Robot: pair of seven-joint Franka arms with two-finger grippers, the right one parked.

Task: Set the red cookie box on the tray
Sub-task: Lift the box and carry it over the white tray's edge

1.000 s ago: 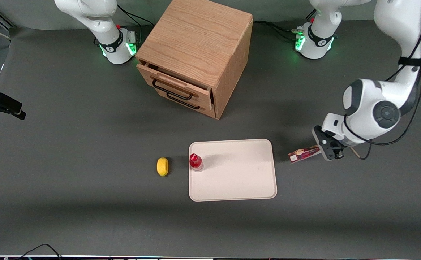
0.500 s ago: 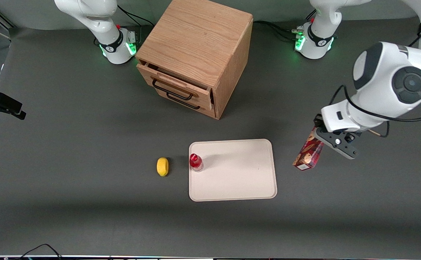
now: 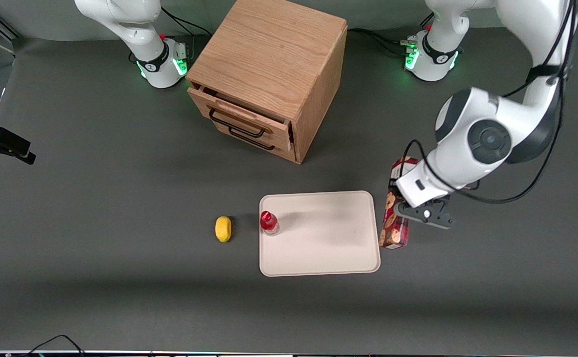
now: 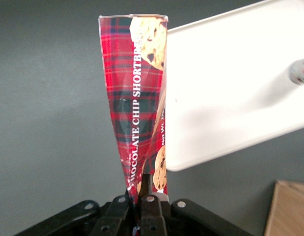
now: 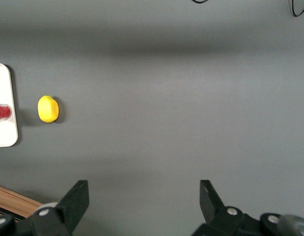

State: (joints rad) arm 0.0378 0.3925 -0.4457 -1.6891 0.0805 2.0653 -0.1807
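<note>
The red cookie box [image 3: 394, 231] is a slim tartan carton with cookie pictures, held above the table just beside the tray's [image 3: 328, 243] short edge at the working arm's end. It runs lengthwise along that edge, apart from the tray surface. My gripper [image 3: 409, 210] is shut on the box's end. In the left wrist view the gripper [image 4: 140, 189] pinches the red cookie box [image 4: 137, 98] near its end, and the carton looks squeezed there. The beige tray [image 4: 230, 88] lies beside the box.
A small red-capped bottle [image 3: 269, 222] stands on the tray's edge toward the parked arm. A yellow lemon [image 3: 223, 228] lies on the table beside it. A wooden drawer cabinet [image 3: 269, 74] stands farther from the front camera than the tray, its top drawer slightly open.
The box was lifted off the table, swung from lying crosswise to lengthwise, and carried with my gripper toward the tray's edge.
</note>
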